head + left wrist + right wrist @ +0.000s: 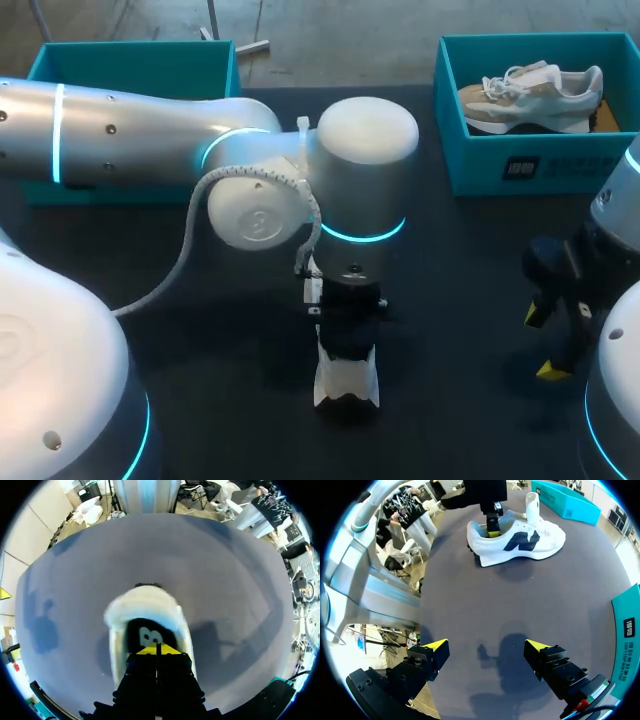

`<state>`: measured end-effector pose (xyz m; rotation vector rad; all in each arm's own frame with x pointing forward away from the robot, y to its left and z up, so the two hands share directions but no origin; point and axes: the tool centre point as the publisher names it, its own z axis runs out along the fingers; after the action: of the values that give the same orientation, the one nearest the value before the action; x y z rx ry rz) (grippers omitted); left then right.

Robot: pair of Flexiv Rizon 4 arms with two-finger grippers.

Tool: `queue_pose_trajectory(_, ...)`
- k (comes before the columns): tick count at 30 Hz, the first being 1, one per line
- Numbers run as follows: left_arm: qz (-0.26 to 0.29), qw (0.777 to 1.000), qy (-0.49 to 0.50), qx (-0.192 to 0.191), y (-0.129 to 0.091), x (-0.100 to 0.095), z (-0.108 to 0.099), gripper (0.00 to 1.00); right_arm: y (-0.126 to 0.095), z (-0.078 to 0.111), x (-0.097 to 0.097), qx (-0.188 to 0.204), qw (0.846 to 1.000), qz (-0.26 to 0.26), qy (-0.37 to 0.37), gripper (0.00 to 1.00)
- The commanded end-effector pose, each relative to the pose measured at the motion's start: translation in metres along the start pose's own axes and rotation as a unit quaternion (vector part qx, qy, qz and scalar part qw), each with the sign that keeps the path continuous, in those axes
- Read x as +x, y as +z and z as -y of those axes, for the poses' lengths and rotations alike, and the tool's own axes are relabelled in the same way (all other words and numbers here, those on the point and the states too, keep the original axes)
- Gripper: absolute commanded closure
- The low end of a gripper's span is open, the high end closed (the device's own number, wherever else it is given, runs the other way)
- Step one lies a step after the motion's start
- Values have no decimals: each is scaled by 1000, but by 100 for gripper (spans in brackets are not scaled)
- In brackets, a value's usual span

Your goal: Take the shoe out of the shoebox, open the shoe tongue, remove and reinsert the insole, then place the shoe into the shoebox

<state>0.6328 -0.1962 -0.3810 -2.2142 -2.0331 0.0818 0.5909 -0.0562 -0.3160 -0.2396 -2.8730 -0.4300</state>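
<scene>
The white shoe (pixel 347 385) is sitting out on the counter (pixel 450 260), around 6 o'clock in the head view. Its long axis is running 12-to-6, heel at 6. The left pincer (pixel 156 650) is parked right down in the heel opening over the insole (pixel 142 630), tips clenched together, though I can't tell if it's actually pinching anything. The right pincer (pixel 485 645) is hanging released off at the shoe's 3 o'clock, so left's way nearer.

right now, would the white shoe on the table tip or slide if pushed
Probably stable: the white shoe sits upright on its flat sole, so tipping seems unlikely. It looks light, so a push may slide it across the table. The upper likely flexes where the left claw sits in the heel opening.
</scene>
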Motion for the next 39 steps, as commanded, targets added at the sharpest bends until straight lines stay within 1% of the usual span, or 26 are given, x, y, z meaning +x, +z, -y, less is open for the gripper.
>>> queue_pose_trajectory(1, -28, 999, 13, 15, 15, -3, -9, 100, 1, 0, 1, 1, 1000, 1, 0, 0)
queue_pose_trajectory(3, -47, 999, 16, 15, 26, -5, -10, 100, 1, 0, 1, 1, 1000, 1, 0, 0)
queue_pose_trajectory(7, -51, 998, 14, 19, 41, -7, -10, 100, 1, 0, 1, 1, 1000, 1, 0, 0)
queue_pose_trajectory(9, -49, 999, 11, 9, 46, -8, -9, 100, 1, 0, 1, 1, 1000, 1, 0, 0)
queue_pose_trajectory(13, -33, 999, 9, 11, 47, -8, -8, 100, 1, 0, 1, 1, 1000, 1, 0, 0)
queue_pose_trajectory(16, -19, 1000, 6, 2, 34, -5, -7, 100, 1, 0, 1, 1, 1000, 1, 0, 0)
queue_pose_trajectory(22, 29, 999, -5, -25, -5, 1, -6, 100, 1, 0, 1, 1, 1000, 1, 0, 0)
queue_pose_trajectory(27, 56, 998, -13, -38, -28, 1, -9, 100, 1, 0, 1, 1, 1000, 1, 0, 0)
queue_pose_trajectory(35, 70, 996, -27, -50, -42, -3, -23, 100, 1, 0, 1, 1, 1000, 1, 0, 0)
queue_pose_trajectory(37, 72, 996, -29, -52, -42, -4, -27, 100, 1, 0, 1, 1, 1000, 1, 0, 0)
queue_pose_trajectory(39, 69, 995, -37, -59, -38, -7, -31, 100, 1, 0, 1, 1, 1000, 1, 0, 0)
